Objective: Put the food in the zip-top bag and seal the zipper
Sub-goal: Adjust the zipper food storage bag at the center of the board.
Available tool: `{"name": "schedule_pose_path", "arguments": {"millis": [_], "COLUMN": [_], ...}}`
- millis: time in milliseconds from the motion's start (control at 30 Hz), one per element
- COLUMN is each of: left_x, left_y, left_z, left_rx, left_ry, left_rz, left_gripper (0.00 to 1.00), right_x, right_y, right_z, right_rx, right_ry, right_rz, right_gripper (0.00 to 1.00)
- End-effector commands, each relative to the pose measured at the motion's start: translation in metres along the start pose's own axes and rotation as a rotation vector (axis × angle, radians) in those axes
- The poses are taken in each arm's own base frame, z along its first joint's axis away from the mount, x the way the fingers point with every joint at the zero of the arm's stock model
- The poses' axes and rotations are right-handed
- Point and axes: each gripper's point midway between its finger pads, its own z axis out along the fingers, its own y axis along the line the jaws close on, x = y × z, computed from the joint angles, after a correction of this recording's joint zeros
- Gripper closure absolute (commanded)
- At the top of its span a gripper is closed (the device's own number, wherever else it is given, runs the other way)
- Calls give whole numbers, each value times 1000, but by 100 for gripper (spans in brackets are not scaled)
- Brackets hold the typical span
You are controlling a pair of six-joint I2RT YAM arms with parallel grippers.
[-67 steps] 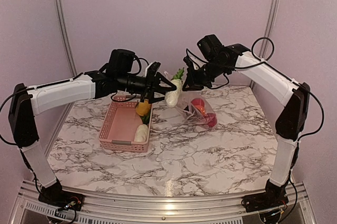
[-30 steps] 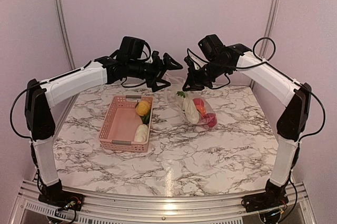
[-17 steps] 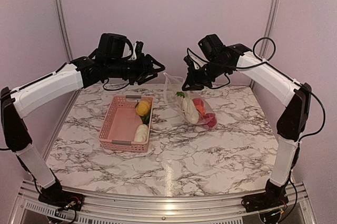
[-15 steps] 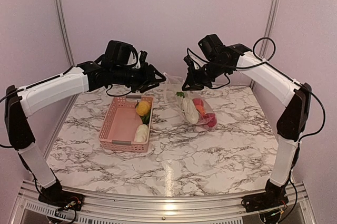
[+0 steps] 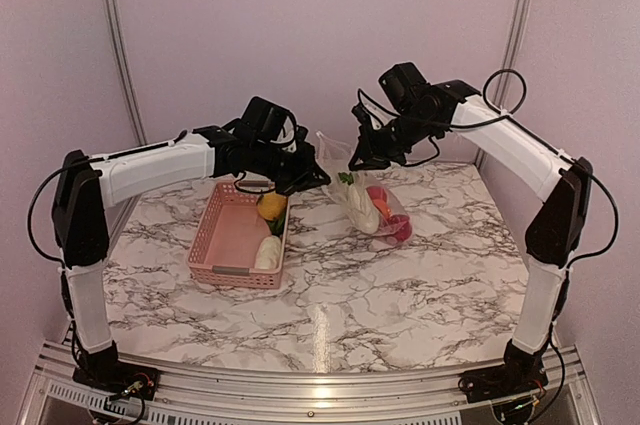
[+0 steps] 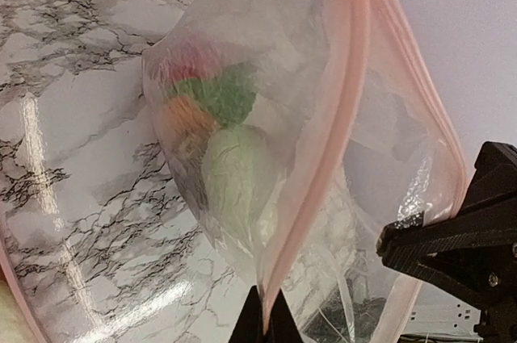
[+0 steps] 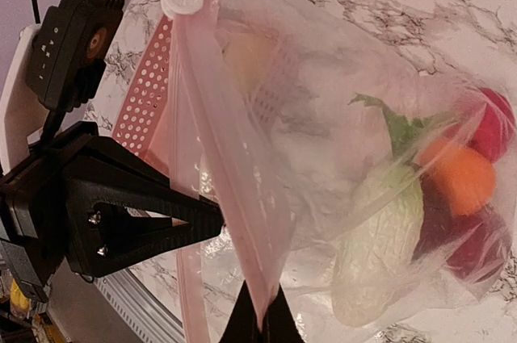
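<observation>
Above the far middle of the marble table [image 5: 420, 285], the zip-top bag [image 5: 345, 160] hangs clear, crinkly and glossy, its lower end on the slab. The left gripper [image 6: 262, 320] and the right gripper [image 7: 260, 317] each pinch tight on its pink-tinted zipper [image 6: 343, 125]. Inside sits the food [image 5: 362, 207]: a ribbed white oblong [image 7: 380, 254] with green leaves, a smooth orange ball [image 7: 462, 177], and red rounds [image 7: 493, 129].

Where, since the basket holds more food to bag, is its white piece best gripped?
Likely across its narrow middle, from straight above: the white piece lies lengthwise along the pink basket's right wall, which blocks a sideways approach.
</observation>
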Motion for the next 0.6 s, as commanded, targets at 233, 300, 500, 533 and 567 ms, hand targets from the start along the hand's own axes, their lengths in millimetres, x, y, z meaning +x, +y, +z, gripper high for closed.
{"name": "schedule_pose_path", "arguments": {"millis": [233, 300, 500, 533, 567], "left_x": [-52, -43, -22, -24, -26], "left_y": [-150, -127, -111, -116, -122], "left_z": [-32, -11, 23, 20, 17], "left_rx": [351, 275, 269, 287, 310], "left_ry": [-292, -234, -106, -113, -125], "left_rz": [126, 74, -19, -12, -2], "left_gripper": [100, 100, 100, 100, 100], "right_x": [-56, -41, -35, -36, -36], "right_y": [-65, -77, -79, -78, -78], "right_z": [-117, -101, -100, -101, -100], "right_rx": [339, 339, 334, 335, 329], "right_ry": [-259, -188, -187, -189, -187], "right_rz": [35, 50, 56, 54, 51], "right_gripper": [100, 100, 100, 100, 100]}}
